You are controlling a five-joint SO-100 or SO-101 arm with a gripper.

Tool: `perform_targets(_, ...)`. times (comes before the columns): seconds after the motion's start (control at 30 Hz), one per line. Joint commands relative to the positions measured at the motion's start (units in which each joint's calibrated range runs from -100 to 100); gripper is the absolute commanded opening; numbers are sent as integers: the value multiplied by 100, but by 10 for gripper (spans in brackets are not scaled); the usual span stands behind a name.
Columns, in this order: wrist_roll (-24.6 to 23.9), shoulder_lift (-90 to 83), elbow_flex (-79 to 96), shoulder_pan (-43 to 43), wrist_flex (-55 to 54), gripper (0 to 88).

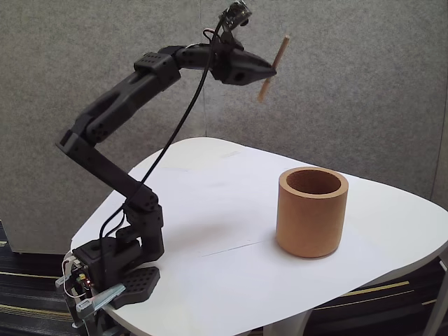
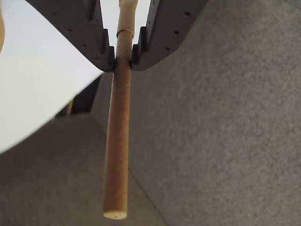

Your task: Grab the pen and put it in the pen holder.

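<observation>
The white surface (image 1: 210, 203) carries the pen holder (image 1: 312, 212) at the fixed view's lower right, a thick-walled cup that looks heavy enough to stay put. High at upper centre, the jaws (image 1: 270, 68) clamp the pen (image 1: 274, 68) near its middle. It looks light, stiff and smooth, so it may twist or slip in a pinch this narrow.

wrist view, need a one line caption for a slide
Gripper clamped on the wooden pen, its free end pointing toward the camera, white table edge at left.
</observation>
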Motion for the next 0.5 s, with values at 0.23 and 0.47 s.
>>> perform_targets(0.23, 1240, -109, -235, 589, -1051, 4)
perform_targets(0.47, 1514, -158, 749, 1328, -1059, 4)
